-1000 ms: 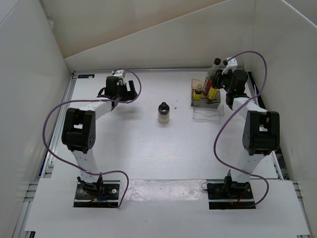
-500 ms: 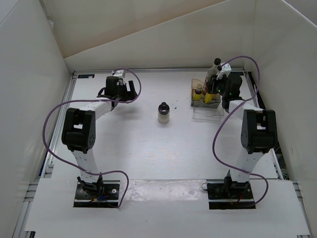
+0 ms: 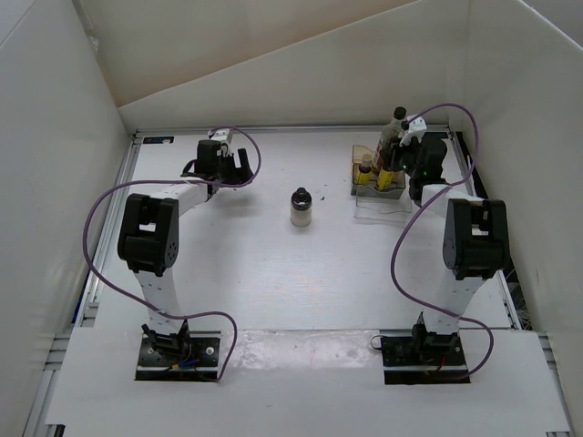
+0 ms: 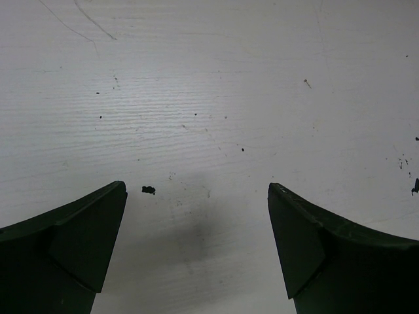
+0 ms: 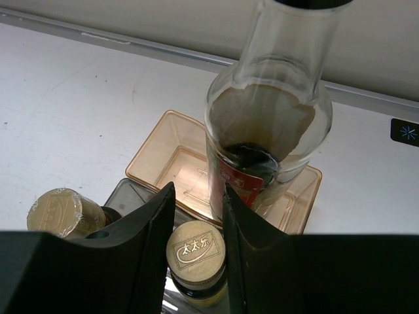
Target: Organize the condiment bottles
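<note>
Clamping its fingers against the gold cap of one tiny yellow bottle (image 5: 195,252), the right gripper (image 5: 198,196) is hanging over the brownish tray (image 5: 152,157) at two o'clock on the table (image 3: 273,273). The tall clear bottle (image 5: 268,124) is standing in that tray at twelve o'clock from the held one, with the second tiny yellow bottle (image 5: 61,210) sitting at nine o'clock. The squat whitish bottle (image 3: 301,208) is standing alone near the table's centre. The left gripper (image 4: 196,190) is hovering at eleven o'clock, spread wide, gripping nothing.
</note>
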Robot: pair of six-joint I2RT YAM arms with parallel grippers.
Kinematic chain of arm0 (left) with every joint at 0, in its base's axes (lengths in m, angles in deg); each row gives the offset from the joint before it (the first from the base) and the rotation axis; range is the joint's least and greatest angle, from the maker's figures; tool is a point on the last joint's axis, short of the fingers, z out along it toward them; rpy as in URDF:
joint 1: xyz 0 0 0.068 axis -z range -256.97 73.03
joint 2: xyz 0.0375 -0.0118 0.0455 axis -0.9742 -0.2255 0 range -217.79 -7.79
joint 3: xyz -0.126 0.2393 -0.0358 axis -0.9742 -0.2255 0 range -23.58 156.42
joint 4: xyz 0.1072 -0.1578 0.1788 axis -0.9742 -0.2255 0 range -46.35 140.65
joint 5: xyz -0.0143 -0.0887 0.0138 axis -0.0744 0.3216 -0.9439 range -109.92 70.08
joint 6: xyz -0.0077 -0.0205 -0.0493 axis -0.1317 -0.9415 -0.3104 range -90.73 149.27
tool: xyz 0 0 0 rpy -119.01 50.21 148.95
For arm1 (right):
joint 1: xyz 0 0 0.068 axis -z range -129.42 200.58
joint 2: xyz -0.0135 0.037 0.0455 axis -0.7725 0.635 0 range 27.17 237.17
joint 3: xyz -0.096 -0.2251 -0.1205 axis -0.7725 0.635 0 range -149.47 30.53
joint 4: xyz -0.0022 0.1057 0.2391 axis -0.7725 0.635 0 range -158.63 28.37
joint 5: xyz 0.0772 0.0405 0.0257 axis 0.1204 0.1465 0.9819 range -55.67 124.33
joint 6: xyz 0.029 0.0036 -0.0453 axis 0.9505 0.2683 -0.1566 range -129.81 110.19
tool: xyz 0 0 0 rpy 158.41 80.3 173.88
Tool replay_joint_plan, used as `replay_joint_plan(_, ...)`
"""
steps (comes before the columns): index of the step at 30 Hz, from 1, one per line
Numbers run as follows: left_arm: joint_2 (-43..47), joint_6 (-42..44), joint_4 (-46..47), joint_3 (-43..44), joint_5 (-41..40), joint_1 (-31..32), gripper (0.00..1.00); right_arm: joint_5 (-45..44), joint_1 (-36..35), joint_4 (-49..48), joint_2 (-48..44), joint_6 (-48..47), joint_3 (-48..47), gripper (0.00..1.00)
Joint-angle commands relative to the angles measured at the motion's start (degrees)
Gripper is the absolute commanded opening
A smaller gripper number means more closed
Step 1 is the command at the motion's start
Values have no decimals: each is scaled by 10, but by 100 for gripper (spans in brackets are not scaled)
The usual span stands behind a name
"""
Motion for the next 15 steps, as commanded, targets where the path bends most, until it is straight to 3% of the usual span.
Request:
replay_joint_plan(1, 8, 4, -3, 22, 1, 0, 100, 7, 5, -36, 6, -11, -12, 0)
replay_joint_plan(5, 10, 4, -4, 17, 1, 2, 100, 5, 3, -36, 5, -10, -4, 0)
replay_joint_plan(6, 13, 4, -2, 17, 1, 2, 100, 4, 4, -40, 3, -8, -2, 18)
replay_joint_plan(9, 15, 5, -3, 14, 0, 3, 100, 0, 3, -44, -1, -4, 6, 38)
replay_joint_plan(15, 18, 4, -4, 10, -2, 1, 100, -5, 3, -46, -12, -6, 12, 53)
